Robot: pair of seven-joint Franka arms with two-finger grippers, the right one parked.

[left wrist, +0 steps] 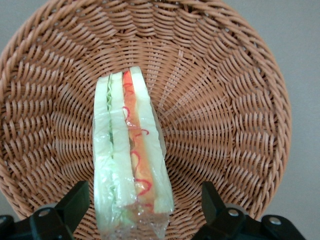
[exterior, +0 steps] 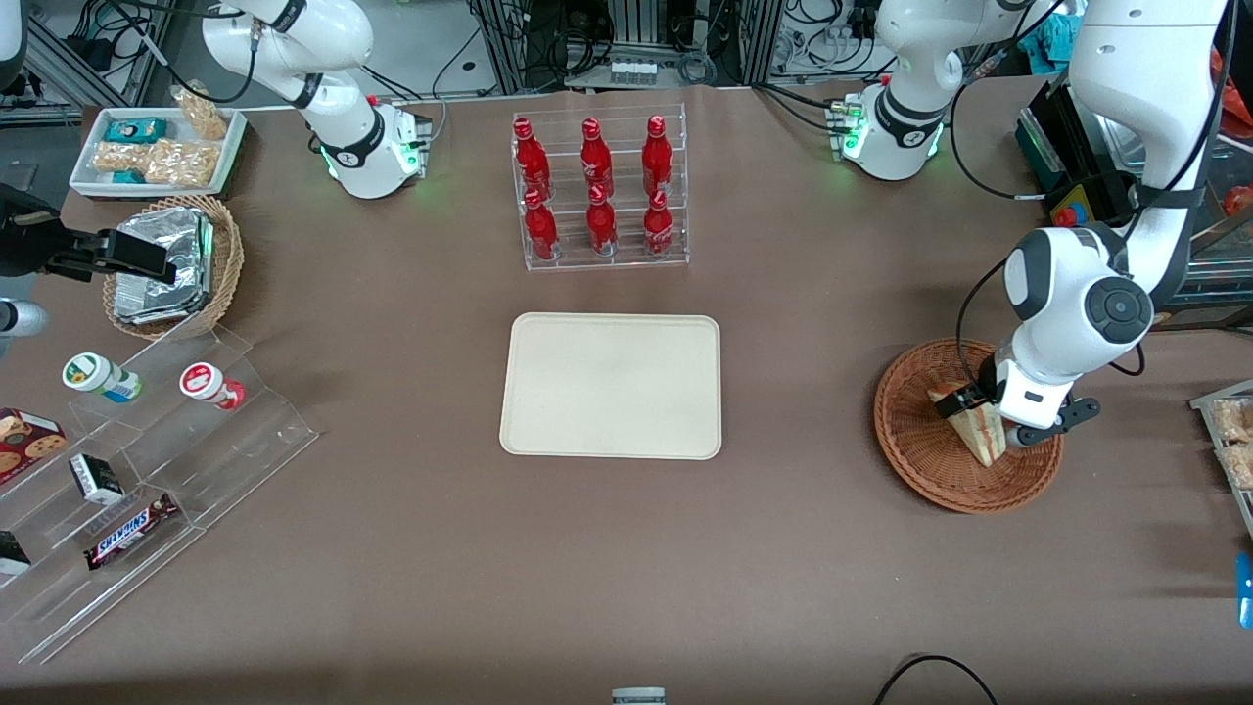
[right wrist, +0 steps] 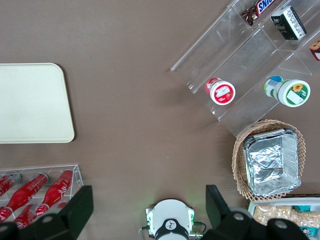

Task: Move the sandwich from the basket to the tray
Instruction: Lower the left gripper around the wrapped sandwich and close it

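Observation:
The sandwich (exterior: 982, 433) (left wrist: 131, 160), a clear-wrapped wedge with green and orange-red filling, lies on its edge in the round reddish-brown wicker basket (exterior: 920, 460) (left wrist: 235, 100) toward the working arm's end of the table. My left gripper (exterior: 984, 416) (left wrist: 144, 205) is over the basket and stands open. Seen from above, its black fingers (left wrist: 75, 202) straddle the wide end of the sandwich; one is close beside the wrap, the other a clear gap away. The cream-beige tray (exterior: 611, 385) (right wrist: 30, 102) lies bare at the table's middle.
A clear rack of red bottles (exterior: 600, 191) stands farther from the front camera than the tray. Toward the parked arm's end are a small wicker basket of foil packets (exterior: 176, 264), a white snack tray (exterior: 157, 147) and stepped acrylic shelves (exterior: 147, 470). Snack packets (exterior: 1233, 431) lie beside the basket.

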